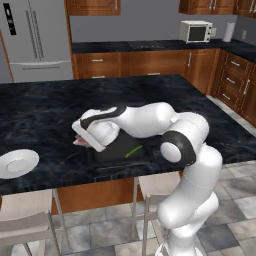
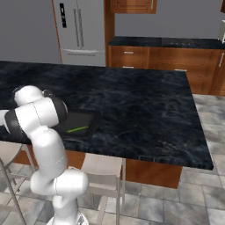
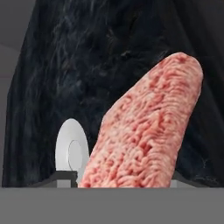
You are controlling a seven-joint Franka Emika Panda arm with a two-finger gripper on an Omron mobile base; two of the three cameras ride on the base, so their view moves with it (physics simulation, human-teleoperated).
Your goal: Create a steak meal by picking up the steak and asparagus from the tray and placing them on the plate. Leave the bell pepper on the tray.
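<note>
The steak [image 3: 148, 131] fills the middle of the hand view, rising from the bottom edge toward one o'clock, its near end at the claw, so the claw looks clenched on it, though the fingertips themselves are hidden behind the meat; in the left base view a pink edge of the steak [image 1: 80, 142] pokes out at nine o'clock from the hand, just off the tray's [image 1: 100, 157] left rim, above the counter [image 1: 50, 110]; the asparagus [image 1: 133, 151] lies on the tray, slanting toward two o'clock, and shows green in the right base view too [image 2: 78, 129]; the plate [image 1: 17, 163] sits well apart at nine o'clock from the tray, near the counter's front edge; the bell pepper cannot be made out.
</note>
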